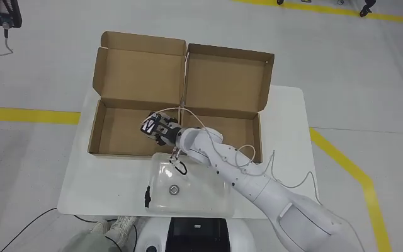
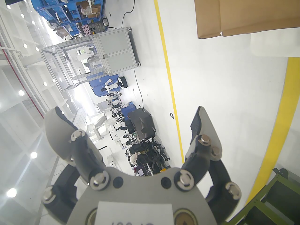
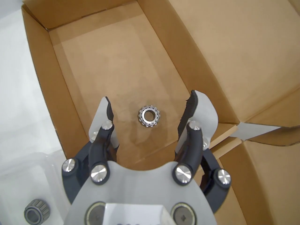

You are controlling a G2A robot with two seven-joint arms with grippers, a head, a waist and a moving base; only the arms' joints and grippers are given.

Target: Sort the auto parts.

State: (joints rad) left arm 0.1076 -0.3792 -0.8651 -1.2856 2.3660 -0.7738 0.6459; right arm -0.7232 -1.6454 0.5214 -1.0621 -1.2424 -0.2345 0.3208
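Over the cardboard box point(image 1: 119, 132) at eleven o'clock on the bench point(image 1: 286, 126), the right hand point(image 3: 150, 98) hangs open above a roller bearing point(image 3: 148, 116) on the box floor. Away from it, the left hand point(image 2: 128, 113) gapes open, empty.

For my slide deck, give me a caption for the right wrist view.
Open right gripper poised over a bearing lying on the cardboard box floor.

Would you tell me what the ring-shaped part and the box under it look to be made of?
The ring-shaped part: likely steel, bright, with glinting rollers around its bore. The box: brown cardboard, matte, with folded flaps and creased corners.
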